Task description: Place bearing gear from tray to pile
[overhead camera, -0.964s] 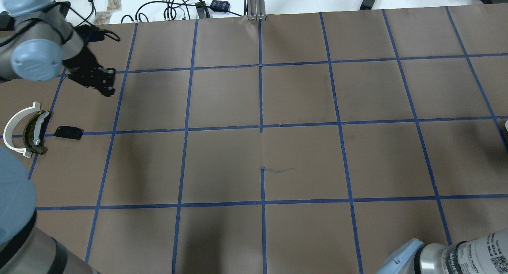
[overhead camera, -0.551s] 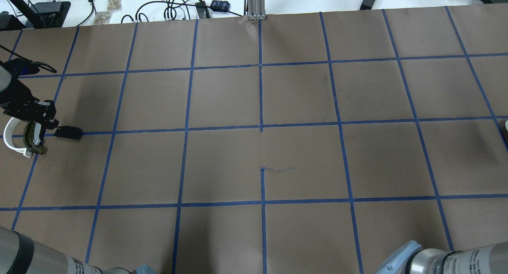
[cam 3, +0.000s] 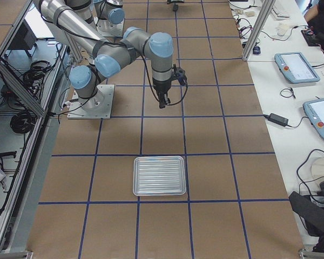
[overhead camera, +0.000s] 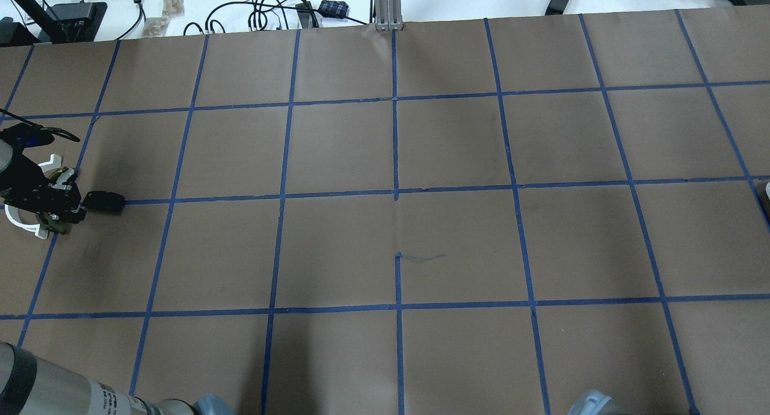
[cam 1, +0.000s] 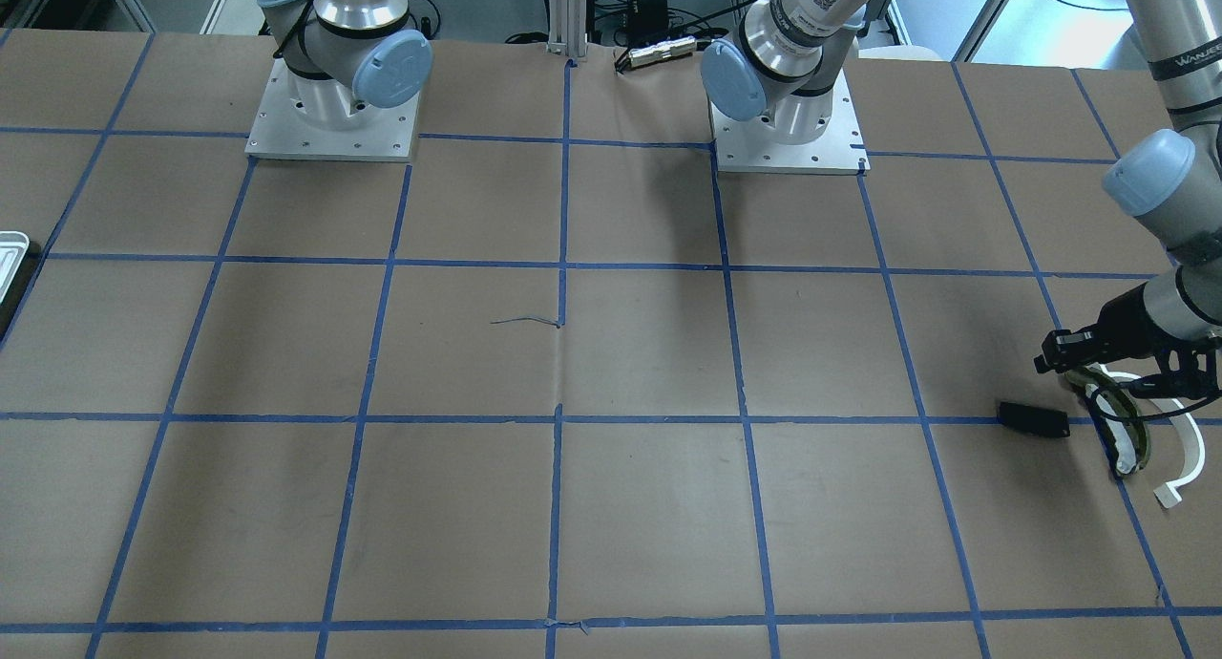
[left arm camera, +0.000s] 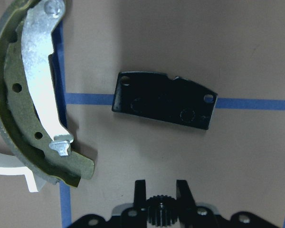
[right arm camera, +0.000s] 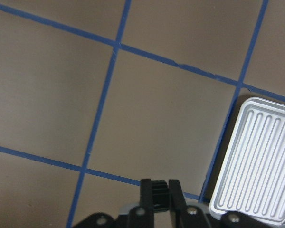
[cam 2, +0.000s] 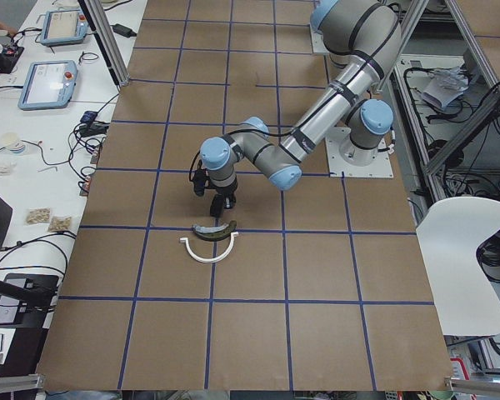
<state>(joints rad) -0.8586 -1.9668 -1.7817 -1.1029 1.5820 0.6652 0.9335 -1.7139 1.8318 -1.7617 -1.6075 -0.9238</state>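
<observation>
My left gripper [left arm camera: 161,187] is shut on a small black toothed bearing gear [left arm camera: 160,211], held low between its fingers. It hangs just above the pile, beside the flat black plate [left arm camera: 164,102]. The pile also holds an olive-and-white curved piece [left arm camera: 19,95] and a white arc [cam 1: 1184,458]. The front-facing view shows the left gripper [cam 1: 1055,353] over the curved piece [cam 1: 1122,430], next to the plate [cam 1: 1033,418]. The ridged silver tray [cam 3: 159,175] lies empty. My right gripper [right arm camera: 160,187] is shut, above bare table beside the tray [right arm camera: 256,161].
Brown paper with blue tape grid lines covers the table [overhead camera: 397,162]. Cables and small boxes [overhead camera: 283,12] lie beyond its far edge. The two arm bases [cam 1: 334,115] stand on plates at the robot's side. Monitors and tablets [cam 3: 297,67] sit on a side bench.
My left arm swung from the back left down onto the pile and now covers part of the white arc. The right arm's elbow drew back mostly out of the overhead view's bottom right.
</observation>
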